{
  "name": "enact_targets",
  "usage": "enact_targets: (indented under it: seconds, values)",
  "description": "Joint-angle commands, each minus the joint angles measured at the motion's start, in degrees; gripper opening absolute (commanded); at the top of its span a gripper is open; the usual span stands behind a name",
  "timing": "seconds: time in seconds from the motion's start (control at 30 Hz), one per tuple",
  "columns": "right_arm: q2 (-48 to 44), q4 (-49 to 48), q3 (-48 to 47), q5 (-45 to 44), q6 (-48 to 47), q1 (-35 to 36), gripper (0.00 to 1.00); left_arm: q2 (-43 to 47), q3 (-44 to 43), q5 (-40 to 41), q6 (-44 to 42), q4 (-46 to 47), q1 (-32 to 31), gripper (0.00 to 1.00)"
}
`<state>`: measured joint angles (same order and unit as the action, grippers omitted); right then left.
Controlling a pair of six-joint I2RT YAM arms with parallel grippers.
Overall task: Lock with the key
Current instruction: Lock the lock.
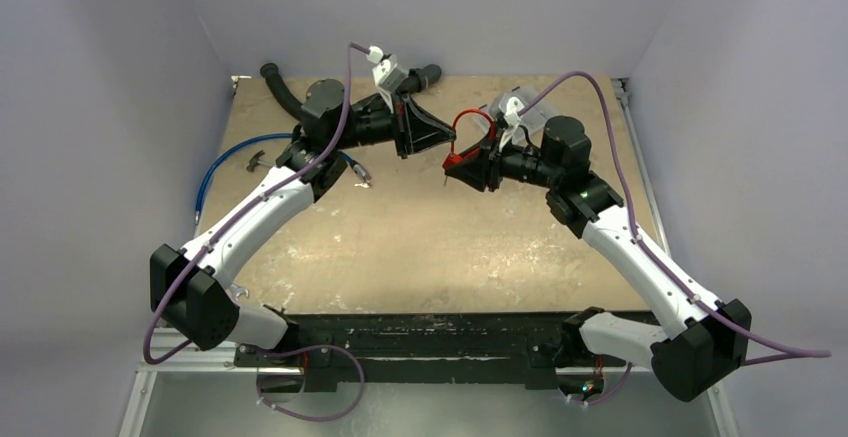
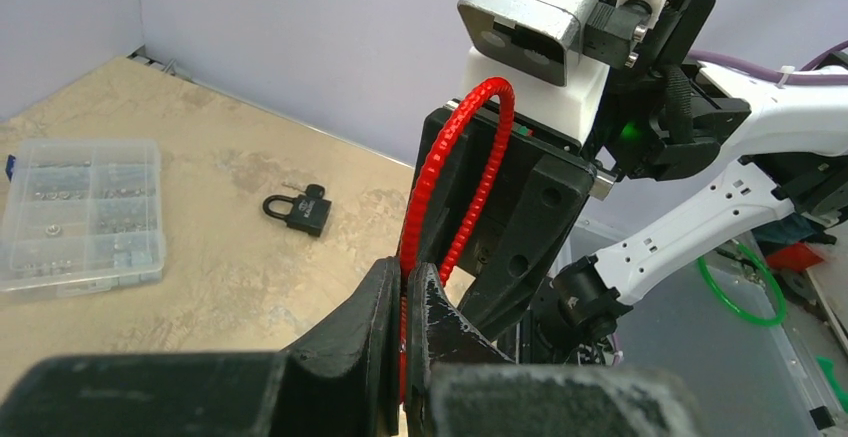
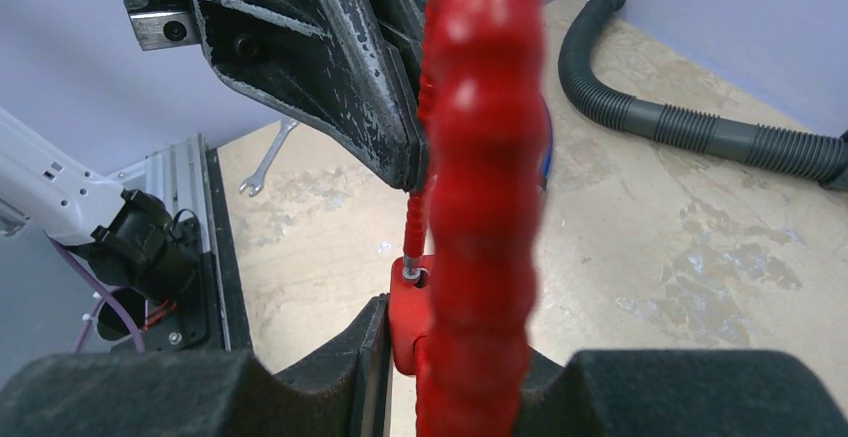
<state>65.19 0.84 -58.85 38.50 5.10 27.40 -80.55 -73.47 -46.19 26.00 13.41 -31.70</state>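
The thin red cable lock is held in the air between both grippers. My right gripper (image 1: 468,169) is shut on the small red lock body (image 3: 408,309). The metal tip of the red cable (image 3: 409,273) sits at a hole in the top of the body. My left gripper (image 2: 404,302) is shut on the red cable (image 2: 452,157), just above the body, with its fingers (image 3: 330,67) close over the right gripper. The cable loop (image 1: 472,115) arches up between the arms. The key sticks out below the lock body.
A black padlock (image 2: 300,208) and a clear parts box (image 2: 80,213) lie on the table. A grey corrugated hose (image 3: 680,122) runs along the far edge. A silver spanner (image 3: 264,162) and a blue cable (image 1: 228,157) lie at the left.
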Motion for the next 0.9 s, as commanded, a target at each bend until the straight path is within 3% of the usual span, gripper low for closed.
enact_targets:
  seconds: [0.0,0.27,0.6,0.87]
  values:
    - [-0.6,-3.0,-2.4,1.4,-0.5,0.6,0.0,0.8,0.0,-1.4,-3.6,-1.6,-1.6,0.0]
    - [-0.7,-2.3,-2.4,1.2,-1.0,0.6,0.0,0.7,-1.2,-2.7,-8.3,-6.4,-1.8,0.0]
    - [-0.1,-0.9,-3.4,1.0,-1.6,0.6,0.0,0.4,-3.1,-5.0,-21.1,-20.6,-3.7,0.0]
    - [1.0,1.7,-5.2,1.6,-3.6,0.6,0.0,-0.6,-3.4,-5.4,-24.4,-24.9,-5.9,0.0]
